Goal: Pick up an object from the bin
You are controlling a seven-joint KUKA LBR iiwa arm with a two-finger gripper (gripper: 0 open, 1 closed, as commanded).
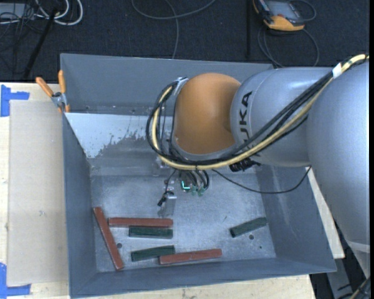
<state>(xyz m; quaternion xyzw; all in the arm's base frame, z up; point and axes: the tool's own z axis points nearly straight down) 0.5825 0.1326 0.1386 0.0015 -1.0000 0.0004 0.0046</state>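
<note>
My gripper (167,196) hangs low over the bin floor near its middle, under the arm's orange cover, and I see nothing held in it. Just in front of it lies a red-brown bar (140,222), flat on the floor and running left to right. A dark green bar (150,232) lies right beside that one, on its near side. The gripper stands a short way above and behind both and touches neither.
A long red-brown bar (107,237) lies slantwise at the front left. Another dark green bar (153,253) and a red-brown bar (190,256) lie along the front wall. A third dark green bar (248,227) sits alone at the right.
</note>
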